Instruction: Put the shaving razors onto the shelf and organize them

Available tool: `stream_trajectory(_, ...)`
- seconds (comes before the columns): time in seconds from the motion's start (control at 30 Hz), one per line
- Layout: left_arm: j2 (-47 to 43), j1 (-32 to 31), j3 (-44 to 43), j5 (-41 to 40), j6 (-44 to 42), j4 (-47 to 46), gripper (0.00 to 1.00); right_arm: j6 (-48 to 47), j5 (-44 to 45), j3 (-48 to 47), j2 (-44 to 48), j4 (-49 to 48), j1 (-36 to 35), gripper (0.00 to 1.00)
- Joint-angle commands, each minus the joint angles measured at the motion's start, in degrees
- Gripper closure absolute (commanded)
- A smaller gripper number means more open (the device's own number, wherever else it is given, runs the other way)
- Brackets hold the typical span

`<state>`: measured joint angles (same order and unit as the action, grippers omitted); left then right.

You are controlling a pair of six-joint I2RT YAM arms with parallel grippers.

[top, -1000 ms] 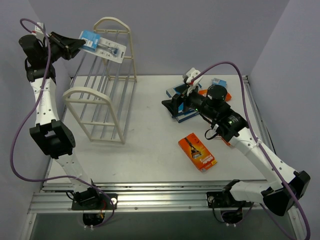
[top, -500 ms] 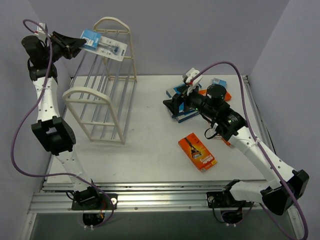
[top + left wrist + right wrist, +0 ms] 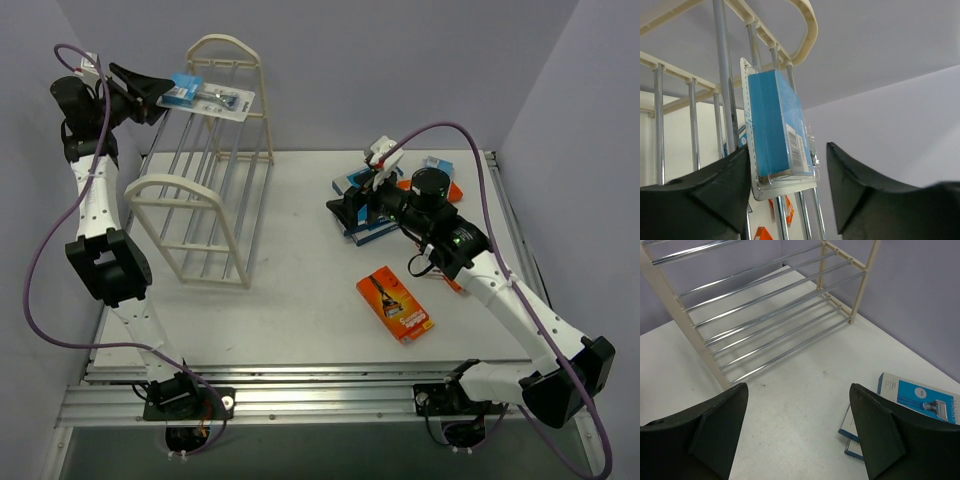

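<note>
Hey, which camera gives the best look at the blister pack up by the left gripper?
Left wrist. The blister pack fills mid-frame there, blue side and barcode plain, against the shelf rods, inside the open left gripper. Top external shows it small, on the shelf's top rods. Right wrist misses it.

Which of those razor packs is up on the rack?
The white blister card with the blue header, atop the cream rack; the rest lie on the table.
</note>
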<state>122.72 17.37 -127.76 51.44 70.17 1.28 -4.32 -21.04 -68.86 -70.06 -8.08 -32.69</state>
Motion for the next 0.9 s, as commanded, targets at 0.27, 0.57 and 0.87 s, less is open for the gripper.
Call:
stream_trajectory(0.27, -0.63, 0.39, -6.97, -0.99, -11.72, 8.91, 0.20, 0.36, -1.11, 1.18, -0.69, -2.12, 1.05, 0.22)
stream_trajectory(0.57, -0.64, 0.30, -9.61, -2.66, -18.22, 16.03, 0.16, 0.36, -1.46, 2.06, -0.87, -2.38, 1.40, 0.22)
stream_trajectory(0.87, -0.29, -0.14, -10.93, -4.33, -21.92, 20.08, 0.14, 0.36, -1.90, 2.50, -1.48, -2.65, 1.57, 0.21)
